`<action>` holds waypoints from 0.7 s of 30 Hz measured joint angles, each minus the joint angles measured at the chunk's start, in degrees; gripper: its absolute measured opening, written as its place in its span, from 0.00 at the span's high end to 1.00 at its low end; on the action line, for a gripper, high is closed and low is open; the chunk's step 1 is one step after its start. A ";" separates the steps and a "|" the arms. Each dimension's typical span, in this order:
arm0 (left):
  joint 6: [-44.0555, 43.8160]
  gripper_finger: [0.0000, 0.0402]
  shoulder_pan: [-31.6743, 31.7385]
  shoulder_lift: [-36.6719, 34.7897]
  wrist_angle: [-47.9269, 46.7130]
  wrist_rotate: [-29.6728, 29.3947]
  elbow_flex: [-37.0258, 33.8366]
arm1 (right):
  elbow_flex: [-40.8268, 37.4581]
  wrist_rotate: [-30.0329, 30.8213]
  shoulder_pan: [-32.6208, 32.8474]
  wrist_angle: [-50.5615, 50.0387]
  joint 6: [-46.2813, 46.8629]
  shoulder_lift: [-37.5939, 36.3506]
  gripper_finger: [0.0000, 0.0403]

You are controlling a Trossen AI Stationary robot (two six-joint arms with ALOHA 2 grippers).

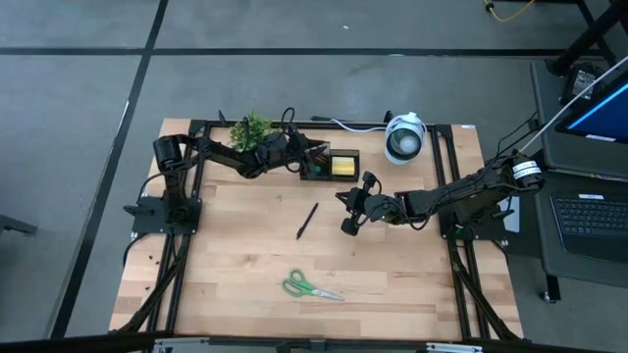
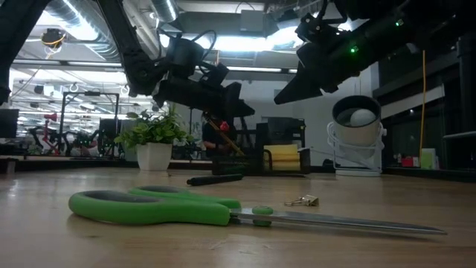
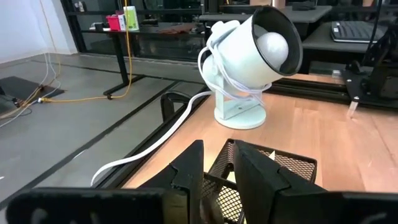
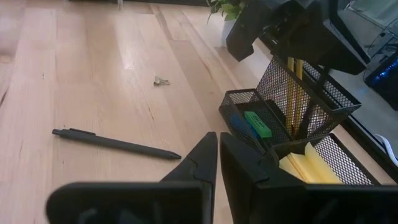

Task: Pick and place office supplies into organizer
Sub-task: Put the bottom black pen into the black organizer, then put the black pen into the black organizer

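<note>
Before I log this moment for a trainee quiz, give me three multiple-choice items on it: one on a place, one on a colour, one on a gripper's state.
1. Where do the scissors lie?
A. in the organizer
B. on the table near its front edge
C. beside the potted plant

2. What colour are the sticky notes in the organizer?
A. yellow
B. pink
C. white

3. How is the right gripper?
A. holding the pen
B. wide open
C. shut, holding nothing

Key: 1 B, the high view shows them alone on the wood. 2 A, the right wrist view shows a yellow pad. 3 C, its fingers meet, and the pen lies apart on the table.
</note>
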 joint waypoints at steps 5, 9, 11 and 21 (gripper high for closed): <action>-0.48 0.79 -0.03 -0.31 0.43 0.36 0.00 | -0.01 0.00 -0.01 0.00 0.00 0.00 0.94; -1.03 0.80 -0.16 -2.16 -0.45 0.81 -0.17 | -0.01 0.00 0.01 0.01 0.00 0.00 0.94; -0.63 0.80 -0.38 -3.56 -0.17 1.48 -0.17 | -0.01 0.00 0.00 0.01 0.00 0.00 0.94; 8.41 0.80 -5.76 -13.81 -14.54 -1.33 -0.13 | -0.01 0.00 -0.01 0.00 -0.04 0.00 0.94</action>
